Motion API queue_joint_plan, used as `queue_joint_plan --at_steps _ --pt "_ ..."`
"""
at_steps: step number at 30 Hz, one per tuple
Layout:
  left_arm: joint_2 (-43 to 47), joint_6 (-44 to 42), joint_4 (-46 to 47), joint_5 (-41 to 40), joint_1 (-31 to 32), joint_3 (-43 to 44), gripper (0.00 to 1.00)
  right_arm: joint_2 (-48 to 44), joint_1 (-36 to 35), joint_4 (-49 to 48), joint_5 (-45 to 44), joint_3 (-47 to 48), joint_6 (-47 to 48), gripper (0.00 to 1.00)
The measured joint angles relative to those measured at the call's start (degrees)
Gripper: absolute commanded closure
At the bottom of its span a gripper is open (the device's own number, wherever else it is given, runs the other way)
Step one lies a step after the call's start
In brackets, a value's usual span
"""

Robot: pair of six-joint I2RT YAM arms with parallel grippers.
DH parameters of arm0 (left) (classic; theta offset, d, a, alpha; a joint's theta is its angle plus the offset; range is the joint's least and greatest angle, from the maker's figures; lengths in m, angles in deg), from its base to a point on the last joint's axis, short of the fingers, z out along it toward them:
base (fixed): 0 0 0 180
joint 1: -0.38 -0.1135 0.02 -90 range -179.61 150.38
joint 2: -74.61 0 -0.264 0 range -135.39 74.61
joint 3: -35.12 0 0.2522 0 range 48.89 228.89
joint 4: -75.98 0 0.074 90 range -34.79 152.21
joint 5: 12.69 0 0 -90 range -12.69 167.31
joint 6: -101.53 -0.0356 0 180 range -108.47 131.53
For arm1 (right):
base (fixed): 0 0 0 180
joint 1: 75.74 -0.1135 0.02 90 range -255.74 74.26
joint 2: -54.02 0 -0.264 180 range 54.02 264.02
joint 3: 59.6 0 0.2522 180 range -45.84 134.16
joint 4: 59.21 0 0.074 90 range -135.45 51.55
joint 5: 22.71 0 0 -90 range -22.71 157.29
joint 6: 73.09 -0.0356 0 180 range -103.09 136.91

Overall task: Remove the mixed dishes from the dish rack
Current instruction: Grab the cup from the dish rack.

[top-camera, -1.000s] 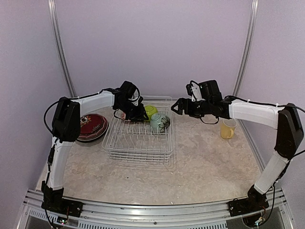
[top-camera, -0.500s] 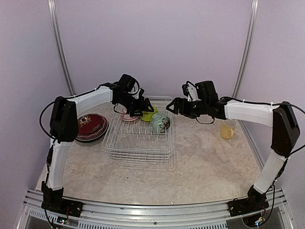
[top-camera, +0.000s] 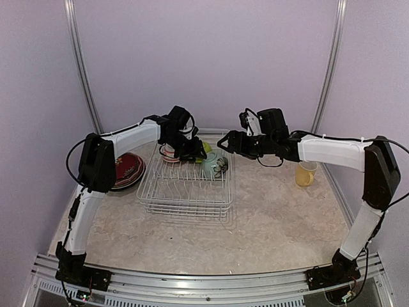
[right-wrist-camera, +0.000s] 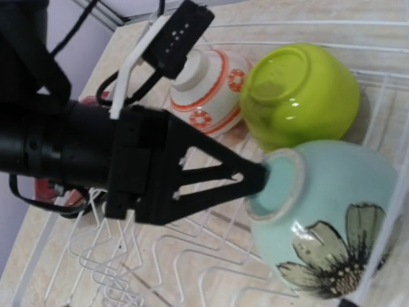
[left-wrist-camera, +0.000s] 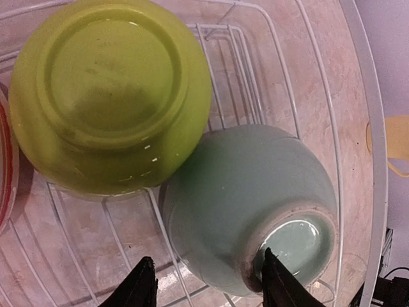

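Observation:
The white wire dish rack [top-camera: 185, 185] holds three upturned bowls at its far end: a lime green bowl [top-camera: 206, 148], a pale green flowered bowl [top-camera: 216, 165] and a pinkish banded bowl [top-camera: 169, 154]. My left gripper [top-camera: 193, 152] hovers open over them. In the left wrist view [left-wrist-camera: 208, 286] it straddles one side of the pale green bowl [left-wrist-camera: 249, 198], one fingertip [left-wrist-camera: 273, 275] at its foot ring, with the lime bowl [left-wrist-camera: 108, 96] beside it. My right gripper [top-camera: 225, 142] hangs open and empty just right of the rack's far corner. Its view shows the left finger [right-wrist-camera: 255, 179] touching the pale green bowl [right-wrist-camera: 319, 217].
A dark red plate [top-camera: 126, 169] lies on the table left of the rack. A pale yellow mug [top-camera: 306, 173] stands on the table at the right. The rack's near half [right-wrist-camera: 192, 268] holds only bare prongs. Purple walls close in behind and at both sides.
My left gripper has moved only slightly right, still over the bowls. My right gripper has crept left toward the rack's far corner. The bowls have not moved.

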Motion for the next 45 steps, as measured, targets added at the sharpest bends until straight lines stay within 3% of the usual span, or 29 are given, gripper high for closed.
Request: queue_joint_plan --at_steps 6,19,30,32,37,45 --pt "0.3 -0.7 0.0 -2.8 -0.4 -0.5 0.55 2.0 -1.2 -1.3 -0.2 1.2 -2.3 0.13" --pt "2.8 -1.0 -0.8 -9.1 -3.7 -10.0 0.56 11.1 -1.4 -5.0 -0.1 5.7 -11.8 0.18" --pt "2.8 -1.0 -1.1 -9.2 -3.3 -10.5 0.56 22.0 -2.1 -3.9 2.1 18.2 -7.2 0.19" --pt "2.8 -1.0 -1.1 -9.2 -3.3 -10.5 0.56 24.5 -2.4 -3.0 3.1 21.4 -5.3 0.24" --pt "2.8 -1.0 -1.1 -9.2 -3.3 -10.5 0.56 28.7 -3.1 -2.5 7.3 25.1 -2.3 0.48" --pt "3.2 -1.3 -1.0 -9.5 -3.3 -11.2 0.52 29.7 -3.6 -4.2 12.1 25.4 -0.7 0.96"
